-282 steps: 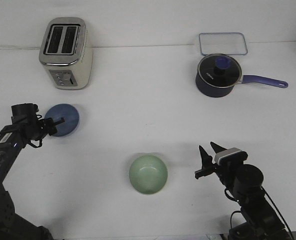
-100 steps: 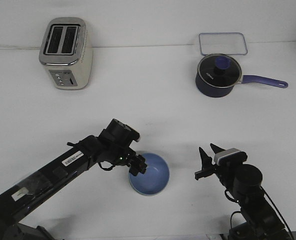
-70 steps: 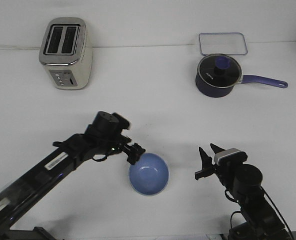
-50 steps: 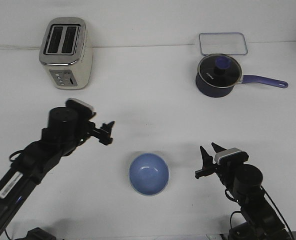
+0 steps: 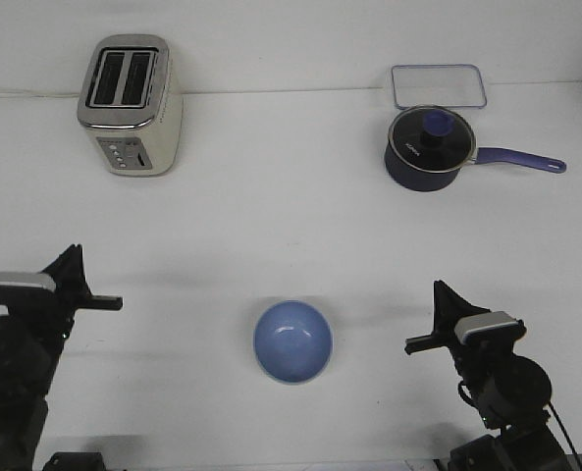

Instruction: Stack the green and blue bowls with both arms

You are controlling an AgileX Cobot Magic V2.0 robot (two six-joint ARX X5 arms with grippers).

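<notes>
Both arms raised at the near edge of the bench (image 5: pixel 300 216); left hand (image 5: pixel 92 290) and right hand (image 5: pixel 436 319) each show thin pointed fingers from the side, nothing held, but can't tell how far apart the fingers stand from this angle. Blue bowl (image 5: pixel 292 340) sits upright between the two hands, clear of both, a bit nearer the right hand. Green bowl isn't visible as a separate thing; likely nested under the blue one, so the stack looks done, though only a thin pale edge hints at it, too small to be sure. Risk from here, as a guess: any sweep of either hand back toward the middle could clip the blue rim and slide or tip the stack; smooth bowls would shift easily. If the nest is off-centre, the top bowl may rock. Beyond the left hand, well apart: silver toaster (image 5: pixel 130 104). Beyond the right hand: navy saucepan (image 5: pixel 429 148) with purple handle, clear lidded container (image 5: pixel 438 85) behind it; neither in the way.
</notes>
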